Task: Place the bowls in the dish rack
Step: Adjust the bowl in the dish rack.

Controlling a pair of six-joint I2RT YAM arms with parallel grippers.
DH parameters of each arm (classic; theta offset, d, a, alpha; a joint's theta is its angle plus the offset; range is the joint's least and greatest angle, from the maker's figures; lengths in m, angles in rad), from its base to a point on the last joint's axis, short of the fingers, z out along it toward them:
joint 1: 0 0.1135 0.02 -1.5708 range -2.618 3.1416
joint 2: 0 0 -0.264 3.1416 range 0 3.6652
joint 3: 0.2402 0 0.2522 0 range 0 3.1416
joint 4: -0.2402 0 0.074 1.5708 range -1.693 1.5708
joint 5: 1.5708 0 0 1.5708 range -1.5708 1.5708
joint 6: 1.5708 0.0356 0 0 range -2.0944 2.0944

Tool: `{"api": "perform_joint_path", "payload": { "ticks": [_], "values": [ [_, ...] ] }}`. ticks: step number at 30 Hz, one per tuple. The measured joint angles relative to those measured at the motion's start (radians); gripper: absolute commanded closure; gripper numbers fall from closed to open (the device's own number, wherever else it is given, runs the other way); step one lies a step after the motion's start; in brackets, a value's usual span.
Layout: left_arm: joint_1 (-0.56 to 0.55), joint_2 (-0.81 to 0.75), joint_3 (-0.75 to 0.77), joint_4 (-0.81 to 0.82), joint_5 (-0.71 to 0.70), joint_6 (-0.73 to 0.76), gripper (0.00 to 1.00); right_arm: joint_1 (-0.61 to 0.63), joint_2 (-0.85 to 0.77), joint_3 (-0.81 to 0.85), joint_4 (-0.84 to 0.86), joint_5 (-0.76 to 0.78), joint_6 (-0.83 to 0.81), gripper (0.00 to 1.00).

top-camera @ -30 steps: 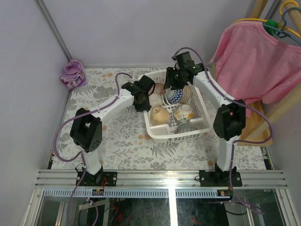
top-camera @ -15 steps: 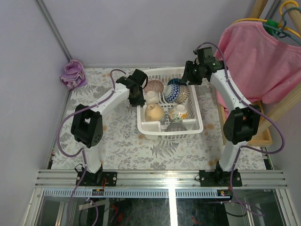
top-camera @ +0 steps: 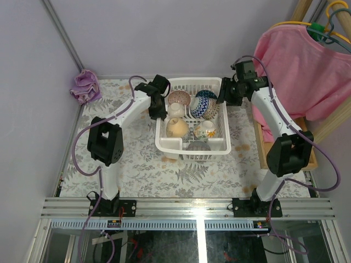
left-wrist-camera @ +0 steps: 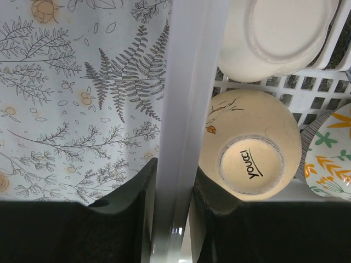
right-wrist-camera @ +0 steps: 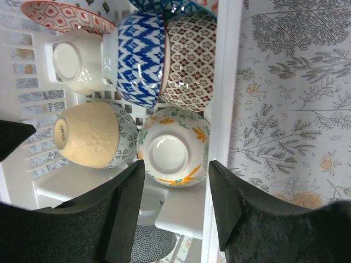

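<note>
Inside the dish rack [top-camera: 170, 149], every one of the bowls [top-camera: 205, 107] in sight, tipped on their sides or turned foot-up between the tines, likely so as to drain and pack close; loading complete by the look of it. On the rack's left wall, the left gripper [left-wrist-camera: 173, 178], narrowed to a pinch with one finger either side of the smooth white rim; probably a hold for steadying or sliding the rack rather than a bowl grip. Over the rack's right wall, the right gripper [right-wrist-camera: 175, 186], spread wide, one finger inside the rim and one outside, clamping nothing. Just inside the left wall, a matte tan bowl [left-wrist-camera: 249, 148], foot ring pale and stamped. Toward the rack's far end, a glossy blue-white bowl [right-wrist-camera: 140, 57] pressed against a brown netted bowl [right-wrist-camera: 189, 60], with a pink-red bowl [right-wrist-camera: 66, 16] nearer the left wall. Close to the right wall, a glazed floral bowl [right-wrist-camera: 173, 148], foot outward. Stiff moulded plastic lattice for the rack; for the bowls, slick round ceramic, apt to roll if jolted.
</note>
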Motion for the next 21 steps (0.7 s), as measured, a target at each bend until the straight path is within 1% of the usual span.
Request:
{"api": "perform_joint_path", "payload": {
  "ticks": [1, 3, 6, 10, 13, 14, 15, 16, 17, 21],
  "values": [
    [0.002, 0.002, 0.003, 0.0, 0.0, 0.0, 0.69, -0.003, -0.006, -0.01, -0.001, 0.003, -0.002, 0.42],
    [0.006, 0.003, 0.003, 0.006, -0.004, -0.006, 0.58, -0.009, -0.018, -0.027, -0.005, 0.007, -0.006, 0.41],
    [0.018, 0.001, 0.003, 0.015, -0.013, -0.013, 0.5, -0.019, -0.049, -0.056, -0.009, 0.015, -0.012, 0.39],
    [0.028, -0.027, -0.003, 0.025, -0.018, -0.023, 0.44, -0.033, -0.103, -0.084, -0.027, 0.021, -0.016, 0.35],
    [0.031, -0.071, -0.004, 0.027, -0.023, -0.027, 0.36, -0.038, -0.145, -0.099, -0.032, 0.031, -0.02, 0.28],
    [0.031, -0.09, -0.004, 0.027, -0.026, -0.029, 0.32, -0.039, -0.157, -0.104, -0.033, 0.038, -0.021, 0.2],
    [0.031, -0.11, -0.004, 0.027, -0.029, -0.032, 0.17, -0.039, -0.174, -0.113, -0.034, 0.047, -0.024, 0.09],
    [0.031, -0.13, -0.004, 0.028, -0.031, -0.035, 0.02, -0.039, -0.19, -0.121, -0.039, 0.053, -0.025, 0.0],
    [0.031, -0.147, -0.004, 0.028, -0.031, -0.035, 0.0, -0.039, -0.204, -0.128, -0.044, 0.062, -0.023, 0.01],
    [0.031, -0.24, -0.032, 0.046, -0.028, -0.056, 0.0, -0.039, -0.286, -0.173, -0.067, 0.121, -0.034, 0.01]
  ]
}}
